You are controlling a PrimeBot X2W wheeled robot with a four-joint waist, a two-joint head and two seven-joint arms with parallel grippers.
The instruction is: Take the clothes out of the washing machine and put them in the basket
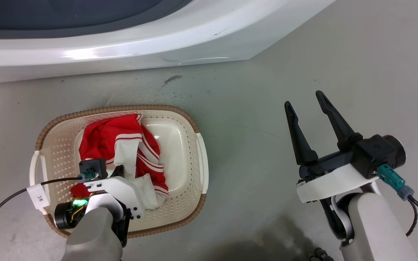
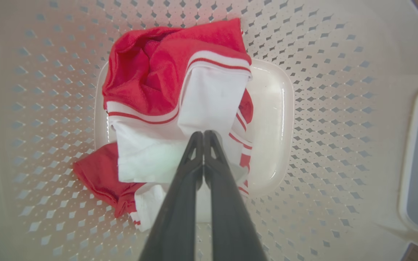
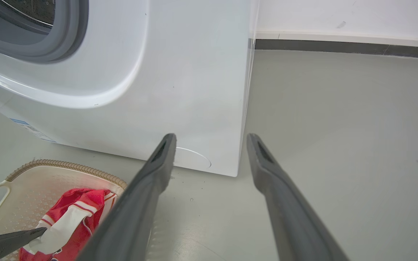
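The clothes (image 1: 107, 137), red fabric with white panels and thin stripes, lie bunched in the cream basket (image 1: 122, 108) on the floor at lower left. My left gripper (image 1: 120, 170) points down into the basket. In the left wrist view it (image 2: 203, 133) is shut, its tips pinching a white panel of the clothes (image 2: 158, 72) over the basket's smooth floor. My right gripper (image 1: 304, 99) hovers open over bare floor to the basket's right, holding nothing. The washing machine (image 1: 122, 43) stands just beyond the basket. The right wrist view shows its grey porthole rim (image 3: 49, 50).
Grey floor (image 1: 249, 145) stretches between the basket and my right gripper (image 3: 212, 137). Right of the machine a white wall with dark skirting (image 3: 339, 45) runs along the floor. A black cable with a white tag (image 1: 38, 197) trails off my left wrist over the basket's near-left rim.
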